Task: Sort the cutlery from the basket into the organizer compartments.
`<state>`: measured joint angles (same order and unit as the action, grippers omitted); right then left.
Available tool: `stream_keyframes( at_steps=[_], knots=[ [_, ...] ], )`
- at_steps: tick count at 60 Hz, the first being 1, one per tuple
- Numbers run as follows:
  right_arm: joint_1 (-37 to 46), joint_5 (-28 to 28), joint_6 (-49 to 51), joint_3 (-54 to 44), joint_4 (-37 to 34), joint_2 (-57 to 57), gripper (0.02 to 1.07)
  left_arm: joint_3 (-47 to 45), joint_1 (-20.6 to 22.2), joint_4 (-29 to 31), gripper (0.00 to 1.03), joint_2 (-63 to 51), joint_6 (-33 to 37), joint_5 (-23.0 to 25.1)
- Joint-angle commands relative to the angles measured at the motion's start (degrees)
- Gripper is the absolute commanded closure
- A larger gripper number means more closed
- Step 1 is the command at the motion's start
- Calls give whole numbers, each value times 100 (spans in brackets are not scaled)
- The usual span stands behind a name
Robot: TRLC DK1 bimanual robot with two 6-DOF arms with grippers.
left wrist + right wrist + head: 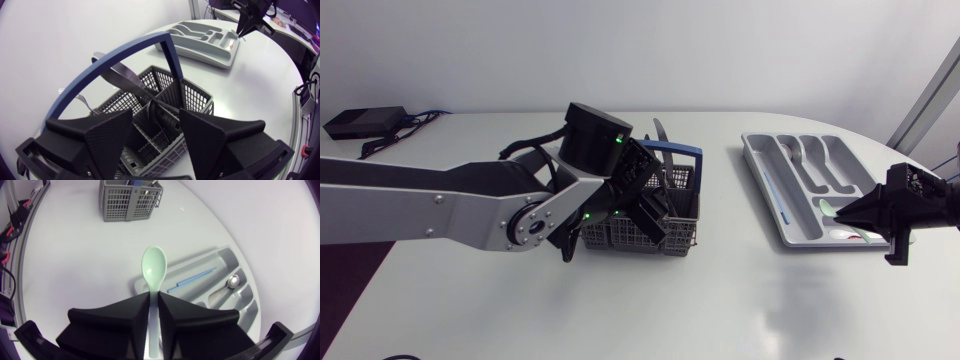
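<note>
A grey mesh basket (620, 238) with a blue handle (675, 148) stands mid-table and holds several metal utensils (120, 75). My left gripper (655, 210) hangs over it, open, its fingers (107, 135) either side of a dark utensil handle (161, 114) without touching it. At the right lies the grey organizer (760, 165). My right gripper (850, 213) hovers over the organizer's near end, shut on a pale green spoon (154, 267) by its handle, the bowl pointing ahead past the organizer's rim (220, 260). The basket (130, 200) shows far ahead.
In the organizer lie a thin blue stick (192, 279) in one long compartment and a metal spoon (231, 281) in another. A black box with cables (365, 122) sits at the table's back left. The table edge curves close behind the organizer.
</note>
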<state>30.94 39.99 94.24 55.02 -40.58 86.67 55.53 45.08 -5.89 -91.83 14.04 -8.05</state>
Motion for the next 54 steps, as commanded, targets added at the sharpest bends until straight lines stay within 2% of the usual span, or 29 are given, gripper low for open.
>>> stream_keyframes(
  at_steps=[1, 18, 39, 42, 43, 44, 46, 50, 54],
  knots=[
    [167, -114, 526, 351, -91, 464, 82, -95, 18, -70, 39, -133, 107, -65],
    [422, -738, 833, 1063, 401, 1519, 83, -77, 18, -176, 39, -221, 143, -117],
    [237, -624, 657, 553, 217, 939, 81, -174, 27, -176, 39, -80, 178, -126],
    [114, -624, 306, 536, 217, 878, 68, -183, 27, -149, 39, -45, 169, -126],
    [114, -624, 306, 536, 217, 878, 68, -183, 27, -149, 39, -45, 169, -126],
    [17, -633, 86, 500, 208, 807, 57, -191, 27, -149, 39, -19, 169, -126],
    [-97, -676, -125, 456, 217, 746, 48, -218, 27, -149, 39, 7, 169, -126],
    [-378, -764, -696, 421, 208, 640, 43, -253, 45, -140, 39, 34, 169, -126],
    [-668, -1002, -1241, 413, 217, 614, 43, -297, 45, -149, 39, 78, 169, -126]
  ],
)
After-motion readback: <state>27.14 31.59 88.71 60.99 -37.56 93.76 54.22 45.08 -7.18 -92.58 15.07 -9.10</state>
